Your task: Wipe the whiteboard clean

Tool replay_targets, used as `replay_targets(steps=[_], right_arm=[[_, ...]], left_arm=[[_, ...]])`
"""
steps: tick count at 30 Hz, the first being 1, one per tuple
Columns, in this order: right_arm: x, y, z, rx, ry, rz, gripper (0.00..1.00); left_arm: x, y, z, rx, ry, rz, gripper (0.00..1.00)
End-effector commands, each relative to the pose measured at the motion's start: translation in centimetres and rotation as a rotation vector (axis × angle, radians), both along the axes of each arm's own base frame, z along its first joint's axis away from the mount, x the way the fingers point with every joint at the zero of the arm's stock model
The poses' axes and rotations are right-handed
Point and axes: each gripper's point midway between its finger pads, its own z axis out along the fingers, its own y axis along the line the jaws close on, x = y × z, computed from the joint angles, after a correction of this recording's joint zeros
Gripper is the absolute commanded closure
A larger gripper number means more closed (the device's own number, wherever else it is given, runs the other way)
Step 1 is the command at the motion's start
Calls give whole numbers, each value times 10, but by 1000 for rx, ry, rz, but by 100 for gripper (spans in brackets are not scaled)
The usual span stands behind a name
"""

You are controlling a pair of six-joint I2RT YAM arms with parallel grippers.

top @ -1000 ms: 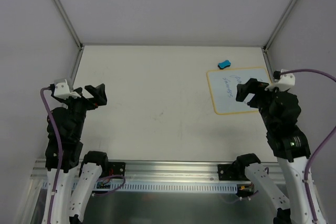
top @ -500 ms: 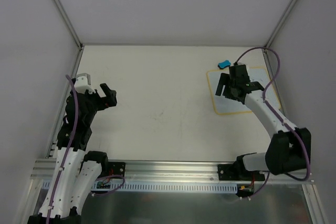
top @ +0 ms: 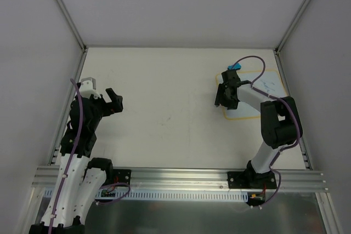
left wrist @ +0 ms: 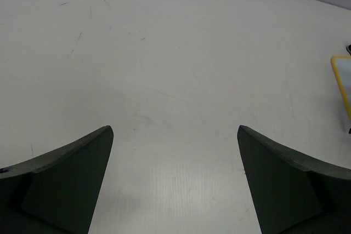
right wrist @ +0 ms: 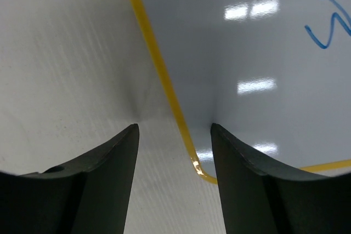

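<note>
The whiteboard [top: 270, 84] is laid flat at the far right of the table [top: 164, 80], with blue handwriting [right wrist: 328, 24] borne on it (a blue eraser block [top: 235, 67] is seen just beside its far-left corner). Its yellow left border is straddled by the right gripper [right wrist: 174, 130], fingers spread, nothing held. The left gripper [top: 115, 100] is held open over the table's left side, well apart.

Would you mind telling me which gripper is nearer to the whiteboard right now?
Right. The right gripper is at the whiteboard, straddling its yellow border near a corner; the left gripper is far off across the table.
</note>
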Motion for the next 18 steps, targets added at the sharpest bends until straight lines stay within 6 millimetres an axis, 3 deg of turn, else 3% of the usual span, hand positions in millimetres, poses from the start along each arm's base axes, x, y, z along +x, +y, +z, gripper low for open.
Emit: replay_targets(steps=[1,9,15,18], right_arm=[[16,15,4,49,-30,-17,42],[5,36,-12,75,28,21,51],[-21,85,-21,176,108,75,54],[-42,122,-27,233,170,121,55]], left_arm=[[2,-2,7,-1,-35,-14,1],[1,-1,8,3,-42,-9,1],[0,0,10,4,-50,-4,1],[-1,0,11,4,-57,-3,1]])
